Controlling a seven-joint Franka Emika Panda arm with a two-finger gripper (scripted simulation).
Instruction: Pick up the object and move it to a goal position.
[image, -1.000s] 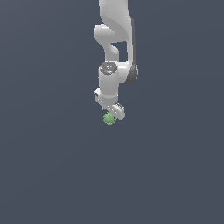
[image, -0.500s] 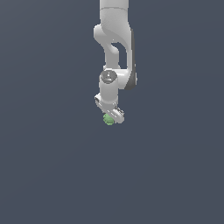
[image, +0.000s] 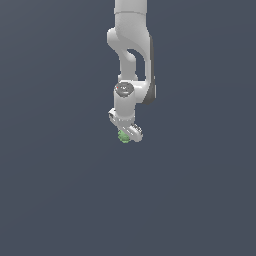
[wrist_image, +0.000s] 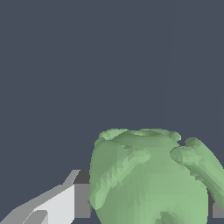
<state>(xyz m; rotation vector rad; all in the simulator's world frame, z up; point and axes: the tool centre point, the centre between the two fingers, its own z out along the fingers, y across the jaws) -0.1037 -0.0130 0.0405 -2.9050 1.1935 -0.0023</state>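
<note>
The object (image: 123, 137) is a small light-green lumpy item held just under the white bar of my gripper (image: 125, 136), partly hidden by the bar in the exterior view. In the wrist view the object (wrist_image: 151, 179) fills the space between the fingers; one white finger with a grey pad (wrist_image: 65, 201) presses its side, and a sliver of the other pad (wrist_image: 217, 209) shows at the frame's edge. The gripper is shut on the object. The white arm (image: 131, 50) comes down from the exterior view's top.
A plain dark grey-blue surface (image: 60, 190) fills the rest of both views. Nothing else is visible.
The gripper's bar still slants down toward the exterior view's right. The object has stayed in the gripper and sits at about the same height.
</note>
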